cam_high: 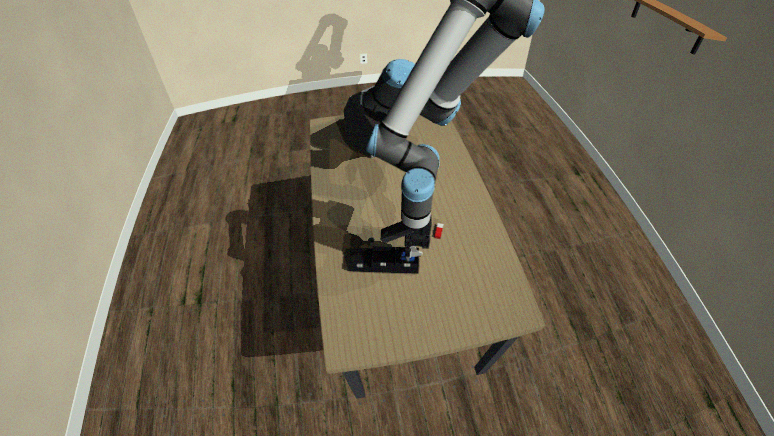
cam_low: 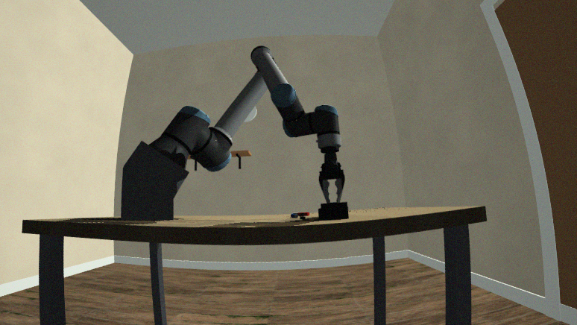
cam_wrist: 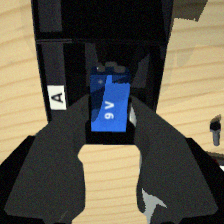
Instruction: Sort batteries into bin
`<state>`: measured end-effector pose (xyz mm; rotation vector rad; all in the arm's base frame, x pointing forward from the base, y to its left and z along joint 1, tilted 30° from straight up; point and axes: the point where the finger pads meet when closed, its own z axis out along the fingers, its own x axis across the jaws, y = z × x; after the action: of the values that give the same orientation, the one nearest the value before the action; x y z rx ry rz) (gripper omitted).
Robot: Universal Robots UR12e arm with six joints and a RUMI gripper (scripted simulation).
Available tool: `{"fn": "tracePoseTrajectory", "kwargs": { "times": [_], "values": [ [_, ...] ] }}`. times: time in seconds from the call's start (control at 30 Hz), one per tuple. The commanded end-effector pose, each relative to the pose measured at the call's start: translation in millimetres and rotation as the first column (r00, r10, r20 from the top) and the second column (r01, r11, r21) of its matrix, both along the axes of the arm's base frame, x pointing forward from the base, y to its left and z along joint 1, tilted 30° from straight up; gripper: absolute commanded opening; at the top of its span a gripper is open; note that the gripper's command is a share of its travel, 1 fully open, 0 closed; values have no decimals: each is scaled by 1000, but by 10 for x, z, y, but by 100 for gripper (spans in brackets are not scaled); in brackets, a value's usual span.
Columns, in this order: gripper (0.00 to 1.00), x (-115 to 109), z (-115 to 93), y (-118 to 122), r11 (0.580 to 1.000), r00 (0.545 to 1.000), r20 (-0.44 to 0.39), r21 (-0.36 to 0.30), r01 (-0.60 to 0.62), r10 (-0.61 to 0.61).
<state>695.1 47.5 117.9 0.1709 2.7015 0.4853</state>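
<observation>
The claw is closed narrowly on a blue 9 V battery, its two dark fingers pressing the battery's long sides. In the wrist view the battery stands between the fingertips with its white "9 V" lettering facing the camera and its terminals pointing away, towards the dark interior of the bin below. The battery hangs directly over the compartment whose white label reads "A"; whether its far end is already below the rim cannot be told.

From the side, the claw points straight down, its tips just above the top edge of the black bin row, which stands upright on the table. The top view shows the bin row as three joined compartments, with the claw over the compartment at the right-hand end in that picture.

On the table just beyond the bins lies a red battery, apart from the bin row. In the side view, small red and blue items lie near the bins on the arm's side; they are too small to identify. A dark small object shows at the right edge of the wrist view.
</observation>
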Motion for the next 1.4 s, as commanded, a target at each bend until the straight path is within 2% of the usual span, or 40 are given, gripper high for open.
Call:
{"fn": "tracePoseTrajectory", "kwargs": {
  "times": [0.0, 0.53, 0.57, 1.13, 1.37],
  "values": [
    [0, 26, -45, 14, 1000, 1000, 1, 0, 0, 0],
    [0, 12, -53, 9, 1000, 1000, 1, -1, 0, 0],
    [20, 12, -53, 9, 1000, 1000, 1, -1, 0, 0],
    [20, 13, -53, 9, 1000, 1000, 1, 0, 0, 0],
    [20, -25, 28, -20, 1000, 1000, 1, -1, 0, 0]
  ]
}}
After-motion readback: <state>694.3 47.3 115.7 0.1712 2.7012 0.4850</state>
